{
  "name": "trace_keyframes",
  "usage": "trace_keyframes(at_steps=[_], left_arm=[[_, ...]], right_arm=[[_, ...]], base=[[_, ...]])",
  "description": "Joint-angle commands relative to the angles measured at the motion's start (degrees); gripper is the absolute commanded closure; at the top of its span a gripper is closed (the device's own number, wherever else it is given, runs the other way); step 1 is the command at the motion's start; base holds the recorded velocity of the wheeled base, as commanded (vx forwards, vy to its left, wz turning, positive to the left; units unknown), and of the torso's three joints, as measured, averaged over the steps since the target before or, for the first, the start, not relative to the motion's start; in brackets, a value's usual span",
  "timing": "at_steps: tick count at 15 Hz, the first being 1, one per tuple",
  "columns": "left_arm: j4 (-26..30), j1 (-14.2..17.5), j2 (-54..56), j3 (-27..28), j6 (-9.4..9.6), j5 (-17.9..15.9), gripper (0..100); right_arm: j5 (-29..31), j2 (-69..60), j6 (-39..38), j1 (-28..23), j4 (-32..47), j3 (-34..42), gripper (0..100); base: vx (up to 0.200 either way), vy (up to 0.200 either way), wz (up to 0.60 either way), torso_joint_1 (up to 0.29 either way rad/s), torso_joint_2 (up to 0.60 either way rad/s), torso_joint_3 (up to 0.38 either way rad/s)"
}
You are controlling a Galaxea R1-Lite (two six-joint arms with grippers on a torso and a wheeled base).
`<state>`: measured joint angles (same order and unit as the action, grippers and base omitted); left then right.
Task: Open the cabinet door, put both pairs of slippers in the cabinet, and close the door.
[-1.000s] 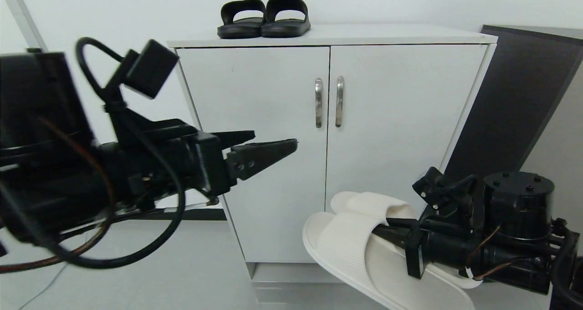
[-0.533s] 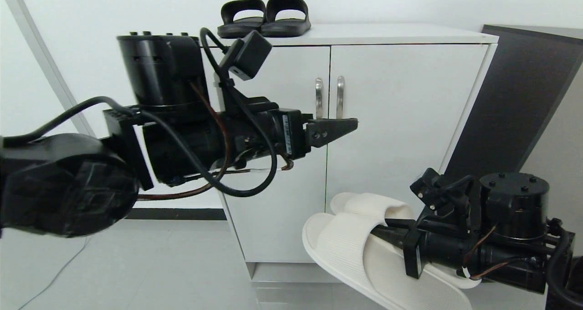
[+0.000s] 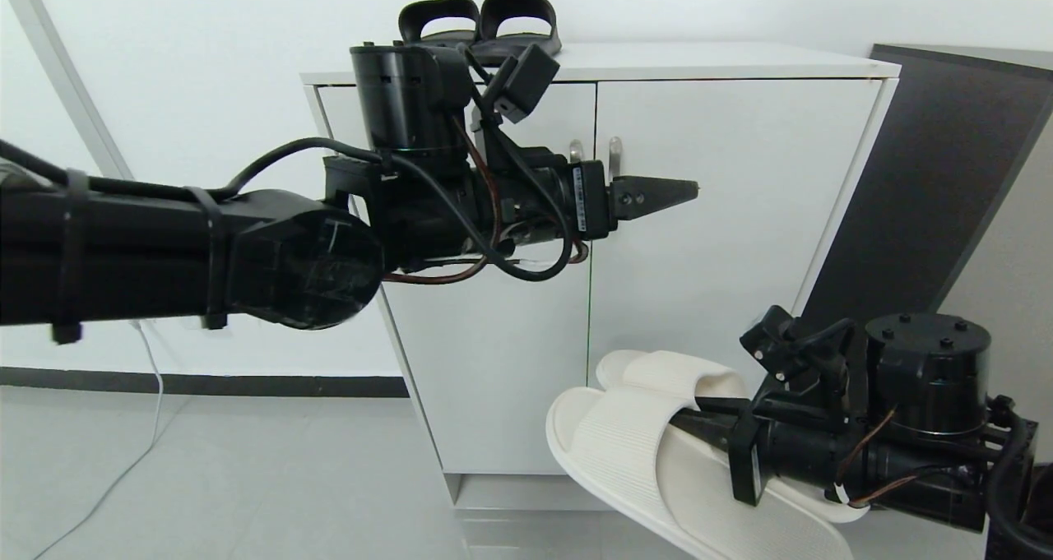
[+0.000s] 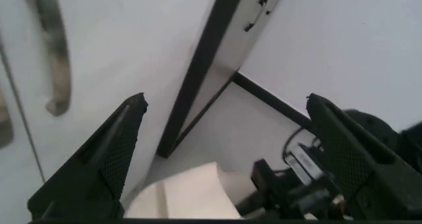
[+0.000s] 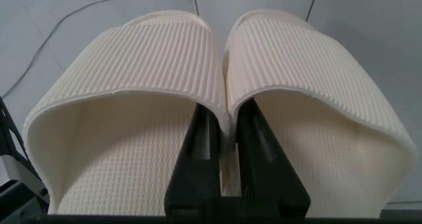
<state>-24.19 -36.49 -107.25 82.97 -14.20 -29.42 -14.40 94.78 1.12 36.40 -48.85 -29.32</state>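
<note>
my left pincer [image 3: 683, 190] gaped open just beside the handles [image 3: 614, 150] of the shut cabinet [image 3: 740, 62], and since my right pincer [image 5: 227, 128] clamped the white slippers [image 3: 625, 453] low before that cabinet's right door [image 3: 740, 215], i feared the door swinging out would knock them loose.

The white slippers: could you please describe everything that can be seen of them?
The white slippers are a cream pair, apparently soft foam, with ribbed straps and finely dimpled footbeds. They lie side by side, inner edges pressed together; the right gripper is shut on those edges, its fingers running under the straps. The pair hangs in the air, toes tilted upward, before the lower part of the right door of the cabinet, whose doors are closed.
</note>
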Motion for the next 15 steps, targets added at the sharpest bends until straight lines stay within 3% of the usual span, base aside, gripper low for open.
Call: trace_keyframes(at_steps=[1,3,8,15], left_arm=[[0.0,1.2,-4.5,3.4,-0.12,0.6,0],[0.0,1.4,-7.1,6.2,-0.12,4.1,0],[0.1,1.6,-8.1,8.5,-0.12,8.3,0],[2.3,2.9,-9.9,12.0,-0.04,9.2,0]], right_arm=[[0.0,0.1,0.0,0.0,0.0,0.1,100],[0.0,0.4,0.0,0.0,0.0,0.1,100],[0.0,0.6,0.0,0.1,0.0,0.0,100],[0.0,1.5,0.0,0.1,-0.1,0.1,100]], base=[[0.0,0.0,0.0,0.0,0.0,0.0],[0.0,0.0,0.0,0.0,0.0,0.0],[0.0,0.0,0.0,0.0,0.0,0.0],[0.0,0.0,0.0,0.0,0.0,0.0]])
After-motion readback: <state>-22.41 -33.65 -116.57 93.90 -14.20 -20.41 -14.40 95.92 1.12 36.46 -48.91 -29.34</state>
